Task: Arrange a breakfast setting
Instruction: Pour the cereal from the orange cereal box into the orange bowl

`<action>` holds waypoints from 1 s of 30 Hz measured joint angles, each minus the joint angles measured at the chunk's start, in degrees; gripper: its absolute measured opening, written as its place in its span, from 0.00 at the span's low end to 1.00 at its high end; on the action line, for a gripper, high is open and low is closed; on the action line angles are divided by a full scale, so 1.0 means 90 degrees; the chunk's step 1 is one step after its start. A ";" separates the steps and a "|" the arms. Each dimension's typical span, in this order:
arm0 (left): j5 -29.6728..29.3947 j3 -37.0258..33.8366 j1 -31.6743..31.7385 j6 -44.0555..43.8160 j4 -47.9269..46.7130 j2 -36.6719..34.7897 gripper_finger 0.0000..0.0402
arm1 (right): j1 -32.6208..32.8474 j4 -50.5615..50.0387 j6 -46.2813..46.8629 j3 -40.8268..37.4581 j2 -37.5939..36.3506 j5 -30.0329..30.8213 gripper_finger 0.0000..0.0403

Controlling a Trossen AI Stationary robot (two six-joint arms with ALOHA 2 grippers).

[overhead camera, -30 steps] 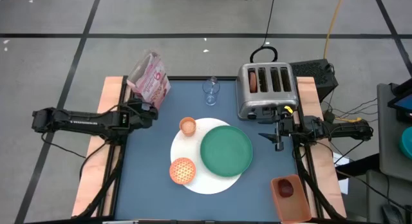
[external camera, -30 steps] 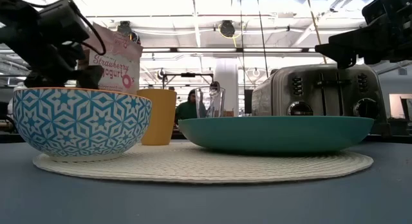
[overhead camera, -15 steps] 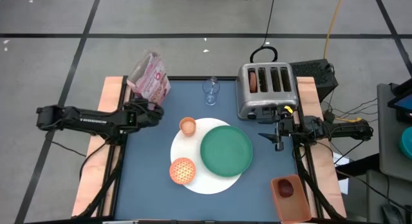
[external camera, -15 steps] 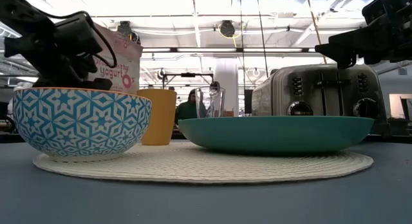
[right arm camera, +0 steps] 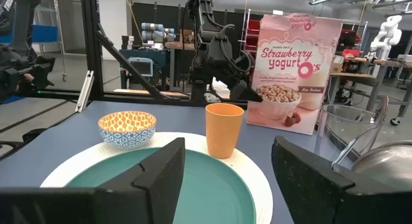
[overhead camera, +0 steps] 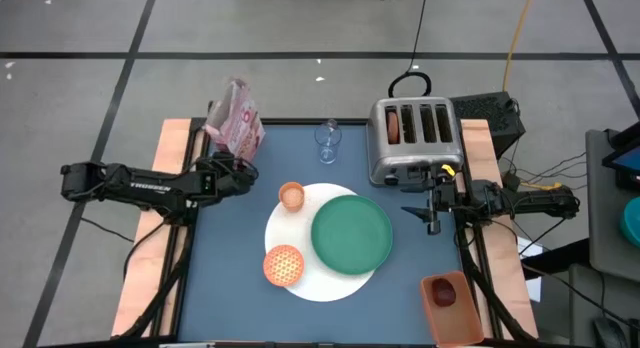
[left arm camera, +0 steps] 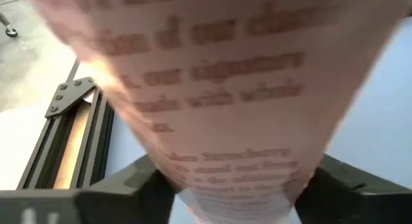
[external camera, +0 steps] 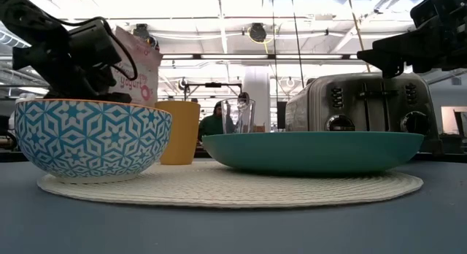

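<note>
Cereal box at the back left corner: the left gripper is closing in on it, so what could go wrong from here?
1. The left gripper meets the cereal box low on the upright pack; a thin, low hold might let it tip or slip.
2. The clear glass and orange cup stand near any path toward the white placemat; a swinging box could topple them.

A: Surface?
B: Blue table (overhead camera: 240, 248), wood strips along both side edges.
A: Directly on it?
B: White round mat (overhead camera: 300, 283) center-near, clear glass (overhead camera: 327, 140) far middle, toaster (overhead camera: 414, 140) far right, pink cereal box (overhead camera: 232, 126) far left, though it may be lifted; can't tell.
</note>
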 joint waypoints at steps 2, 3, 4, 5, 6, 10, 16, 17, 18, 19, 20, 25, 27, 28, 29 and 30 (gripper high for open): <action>0.0000 0.0000 0.0000 -0.0005 0.0027 0.0000 0.53 | -0.0001 0.0000 0.0000 0.0002 -0.0001 -0.0002 0.55; 0.0000 0.0000 0.0000 -0.0005 0.0041 0.0000 0.51 | 0.0000 0.0000 0.0000 0.0000 0.0000 0.0000 0.55; -0.0001 0.0000 0.0000 -0.0005 0.0047 0.0000 0.49 | 0.0001 0.0000 0.0000 0.0001 0.0001 0.0000 0.55; -0.0002 0.0000 0.0000 -0.0005 0.0047 0.0000 0.47 | 0.0000 0.0000 0.0000 -0.0001 0.0000 0.0000 0.55; -0.0002 0.0000 0.0000 -0.0005 0.0047 0.0000 0.45 | 0.0002 -0.0002 0.0000 0.0001 -0.0001 0.0001 0.55; -0.0007 0.0000 0.0000 0.0003 0.0063 0.0000 0.41 | 0.0002 -0.0001 0.0000 0.0000 -0.0001 0.0000 0.55; 0.0002 0.0000 0.0000 0.0201 0.0214 -0.0012 0.40 | 0.0000 0.0000 0.0000 0.0000 0.0000 -0.0002 0.55; 0.0001 0.0000 0.0000 0.0196 0.0214 -0.0017 0.40 | -0.0001 0.0000 0.0000 -0.0001 -0.0001 -0.0001 0.55; 0.0001 0.0000 0.0000 0.0182 0.0214 -0.0017 0.40 | -0.0001 0.0000 0.0000 0.0001 -0.0001 -0.0002 0.55; 0.0002 0.0000 0.0000 0.0171 0.0214 -0.0017 0.40 | 0.0000 0.0000 0.0000 0.0001 -0.0001 -0.0002 0.55; 0.0002 0.0000 0.0000 0.0149 0.0216 -0.0017 0.40 | 0.0001 -0.0001 0.0002 0.0001 0.0000 -0.0002 0.55; 0.0000 0.0000 0.0000 0.0087 0.0251 -0.0017 0.40 | 0.0000 -0.0002 0.0002 -0.0001 -0.0001 -0.0002 0.55; 0.0012 0.0000 0.0000 0.0085 0.0328 -0.0017 0.40 | -0.0001 0.0000 0.0002 0.0000 0.0000 -0.0002 0.55; 0.0025 0.0000 -0.0002 0.0086 0.0387 -0.0017 0.40 | 0.0000 0.0000 0.0002 0.0002 -0.0001 -0.0002 0.55; 0.0033 0.0000 -0.0005 0.0108 0.0460 -0.0017 0.40 | 0.0000 0.0000 0.0001 0.0001 0.0000 -0.0002 0.55; 0.0038 0.0000 -0.0006 0.0186 0.0545 -0.0017 0.40 | 0.0001 0.0000 0.0002 0.0001 -0.0001 -0.0002 0.55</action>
